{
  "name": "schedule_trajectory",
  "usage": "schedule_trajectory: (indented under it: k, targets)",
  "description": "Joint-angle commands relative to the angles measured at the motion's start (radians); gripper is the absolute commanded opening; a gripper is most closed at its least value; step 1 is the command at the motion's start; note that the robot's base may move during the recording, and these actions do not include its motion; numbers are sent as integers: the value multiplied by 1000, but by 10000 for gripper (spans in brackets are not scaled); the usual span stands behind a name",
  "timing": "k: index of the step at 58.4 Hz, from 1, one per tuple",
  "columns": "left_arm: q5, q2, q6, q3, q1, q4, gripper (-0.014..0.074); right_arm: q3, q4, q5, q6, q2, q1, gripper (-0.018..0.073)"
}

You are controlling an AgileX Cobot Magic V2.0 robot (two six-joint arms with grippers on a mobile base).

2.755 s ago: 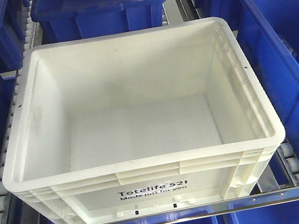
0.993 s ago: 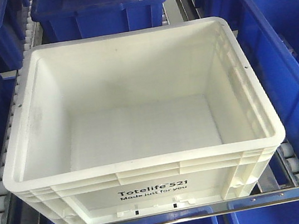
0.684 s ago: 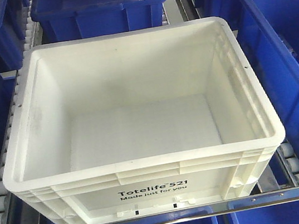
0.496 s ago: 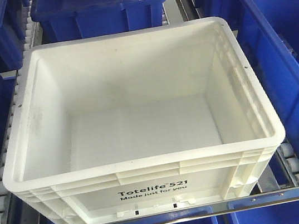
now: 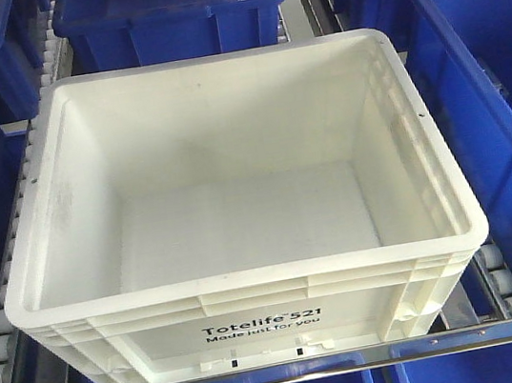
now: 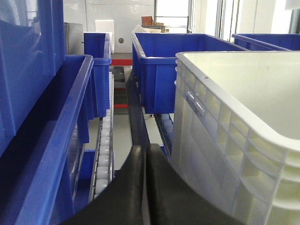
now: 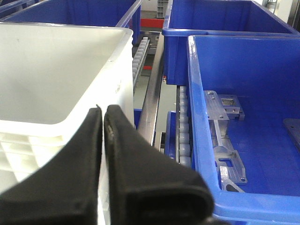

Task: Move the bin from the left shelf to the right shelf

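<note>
The bin (image 5: 251, 285) is a large white empty tote with black print on its front wall, resting on the roller shelf in the front view. Neither gripper shows in that view. In the left wrist view my left gripper (image 6: 145, 149) is shut, its black fingers pressed together just left of the bin's ribbed side wall (image 6: 220, 136), in the gap beside a blue bin. In the right wrist view my right gripper (image 7: 103, 110) is shut, sitting in front of the bin's (image 7: 56, 79) near right corner; whether it touches the bin is unclear.
Blue bins surround the white one: one behind (image 5: 169, 12), one on the right (image 5: 505, 116) holding metal brackets (image 7: 225, 140), one on the left (image 6: 51, 140). Roller tracks (image 6: 103, 150) run beside the bin. A metal rail (image 5: 283, 372) crosses the shelf front.
</note>
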Motion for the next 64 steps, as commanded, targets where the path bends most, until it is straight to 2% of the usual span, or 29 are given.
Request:
schedule_trajectory:
  k: [1, 8, 12, 22, 27, 36, 46, 64]
  targets:
    - [-68, -15, -7, 20, -2, -4, -6, -27, -7, -74, -8, 12, -3, -8]
    - [-68, -15, -7, 20, -2, -4, -6, -25, -11, -78, -9, 12, -30, -8]
    - [-68, -15, -7, 20, -2, -4, -6, -25, 0, -77, -8, 12, -101, -8]
    - [-68, -15, -7, 20, -2, -4, -6, 28, 111, -140, -8, 12, -294, -8]
    - [-68, -15, -7, 20, -2, -4, -6, 91, 118, -213, -8, 5, -343, -8]
    - [-68, -15, -7, 20, -2, -4, -6, 201, 92, -319, -8, -8, -340, -8]
    - [-68, -15, -7, 20, -2, -4, -6, 197, 4, -293, -8, -8, -316, -8]
    - [-68, -15, -7, 20, -2, -4, -6, 198, 23, -290, -8, -8, -316, -8]
